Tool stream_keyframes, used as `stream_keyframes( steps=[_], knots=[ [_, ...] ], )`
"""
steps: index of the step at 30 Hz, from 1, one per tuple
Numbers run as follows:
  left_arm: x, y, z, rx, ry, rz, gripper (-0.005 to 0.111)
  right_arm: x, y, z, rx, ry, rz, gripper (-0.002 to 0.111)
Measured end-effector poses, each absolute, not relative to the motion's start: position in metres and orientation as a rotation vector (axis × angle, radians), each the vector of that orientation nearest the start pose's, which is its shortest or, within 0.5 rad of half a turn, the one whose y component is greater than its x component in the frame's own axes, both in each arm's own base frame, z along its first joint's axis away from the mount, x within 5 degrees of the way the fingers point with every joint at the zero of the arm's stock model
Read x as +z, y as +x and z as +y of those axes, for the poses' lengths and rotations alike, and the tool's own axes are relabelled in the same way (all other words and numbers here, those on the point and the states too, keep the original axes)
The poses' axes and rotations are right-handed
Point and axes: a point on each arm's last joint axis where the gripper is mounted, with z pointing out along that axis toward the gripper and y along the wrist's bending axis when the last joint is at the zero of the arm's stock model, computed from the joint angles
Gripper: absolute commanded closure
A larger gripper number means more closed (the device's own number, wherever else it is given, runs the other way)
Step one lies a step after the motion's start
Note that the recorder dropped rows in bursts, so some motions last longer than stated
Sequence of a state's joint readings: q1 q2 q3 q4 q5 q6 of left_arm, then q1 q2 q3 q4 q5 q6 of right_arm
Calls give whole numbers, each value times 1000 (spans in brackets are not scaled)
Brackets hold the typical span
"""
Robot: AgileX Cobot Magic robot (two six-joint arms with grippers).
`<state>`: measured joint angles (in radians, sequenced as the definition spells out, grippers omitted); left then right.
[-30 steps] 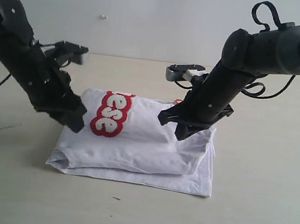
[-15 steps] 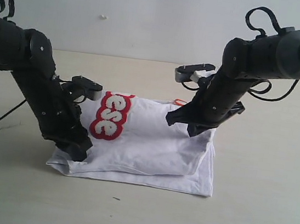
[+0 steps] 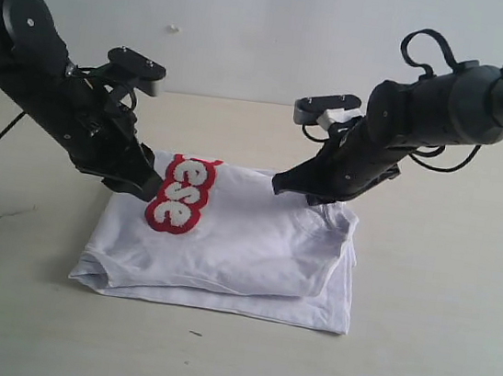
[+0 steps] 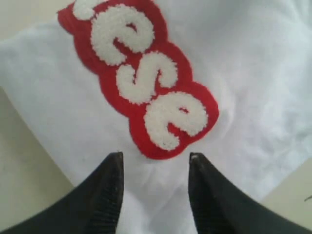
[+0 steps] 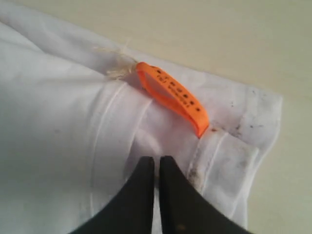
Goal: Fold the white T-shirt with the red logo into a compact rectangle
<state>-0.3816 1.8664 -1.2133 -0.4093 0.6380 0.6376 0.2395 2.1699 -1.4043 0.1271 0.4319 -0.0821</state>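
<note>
The white T-shirt point(image 3: 234, 251) lies folded in a rough rectangle on the table. Its red logo point(image 3: 181, 195) faces up near the left edge and also fills the left wrist view point(image 4: 146, 87). My left gripper point(image 3: 146, 189) hovers low at the logo's left side. There the left gripper point(image 4: 155, 158) is open, with only white cloth under the gap. My right gripper point(image 3: 311, 197) is at the shirt's far right corner by the collar. The right gripper point(image 5: 156, 160) has its jaws almost together, a thin strip of white cloth between them, just below the orange neck tag point(image 5: 170, 97).
The beige table point(image 3: 435, 342) surrounds the shirt on all sides. A pale wall stands behind it. Dark smudges mark the shirt's corner point(image 5: 243, 124) near the tag. Cables hang from both arms.
My left gripper rose from the shirt's front left edge to beside the logo. My right gripper shifted back toward the collar. The top layer now lies flatter.
</note>
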Motion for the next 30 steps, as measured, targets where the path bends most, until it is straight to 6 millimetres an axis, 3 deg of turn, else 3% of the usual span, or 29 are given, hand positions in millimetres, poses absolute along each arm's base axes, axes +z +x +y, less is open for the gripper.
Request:
stream_keyframes(
  steps=[2, 6, 13, 16, 19, 22, 27, 30],
  knots=[
    [179, 343, -161, -353, 992, 2549, 64, 100, 428, 108, 149, -293, 2685, 101],
    [169, 345, -162, -352, 1013, 2563, 64, 96, 431, 107, 146, -281, 2669, 101],
    [166, 344, -163, -368, 1017, 2577, 64, 110, 432, 107, 140, -298, 2652, 101],
    [165, 336, -165, -441, 1095, 2617, 73, 132, 431, 106, 133, -312, 2615, 101],
    [162, 323, -173, -506, 1237, 2647, 92, 153, 428, 105, 114, -340, 2590, 101],
    [151, 316, -183, -529, 1320, 2667, 107, 156, 424, 103, 103, -358, 2630, 101],
    [120, 307, -188, -502, 1448, 2772, 107, 146, 414, 101, 91, -377, 2710, 101],
    [112, 307, -186, -476, 1476, 2803, 107, 145, 413, 100, 88, -381, 2722, 101]
  ],
)
